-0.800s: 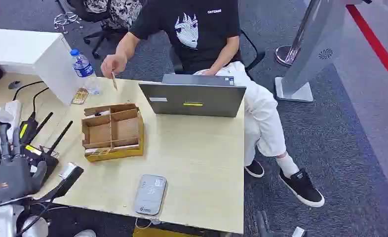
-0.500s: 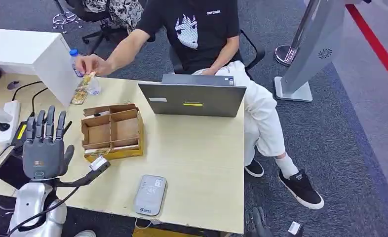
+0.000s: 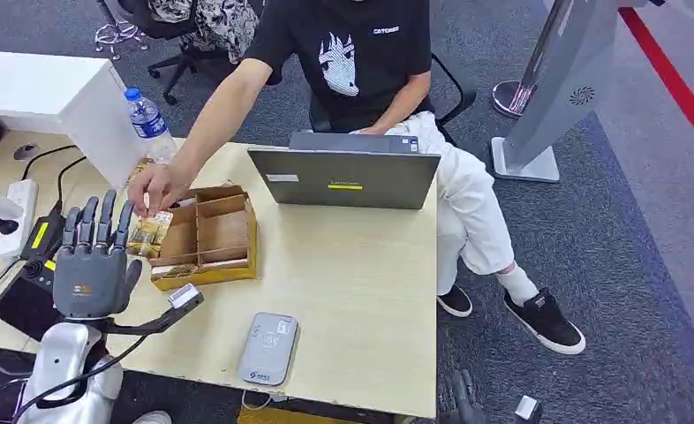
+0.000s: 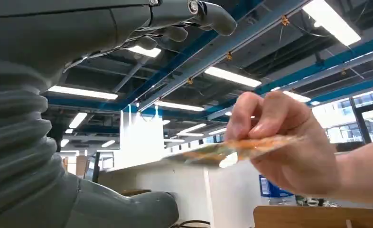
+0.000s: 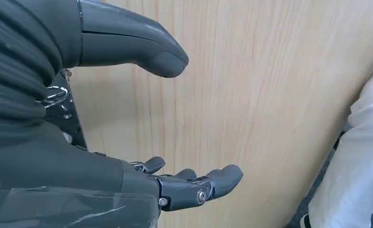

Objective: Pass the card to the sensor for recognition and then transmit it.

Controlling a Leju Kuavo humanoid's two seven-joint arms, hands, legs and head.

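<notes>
Orange, patterned card (image 3: 152, 231), carried by the person's hand (image 3: 156, 187) from beside the bottle, now reaches our raised, empty, spread left hand (image 3: 90, 262) at the counter (image 3: 352, 274); handover appears imminent.

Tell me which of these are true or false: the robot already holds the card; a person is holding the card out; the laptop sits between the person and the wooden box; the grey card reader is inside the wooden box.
1. The robot already holds the card. False: the left hand is open, fingers apart, and the card is pinched by the person's hand.
2. A person is holding the card out. True.
3. The laptop sits between the person and the wooden box. False: it stands beside the box.
4. The grey card reader is inside the wooden box. False: it lies on the table near its front edge.
</notes>
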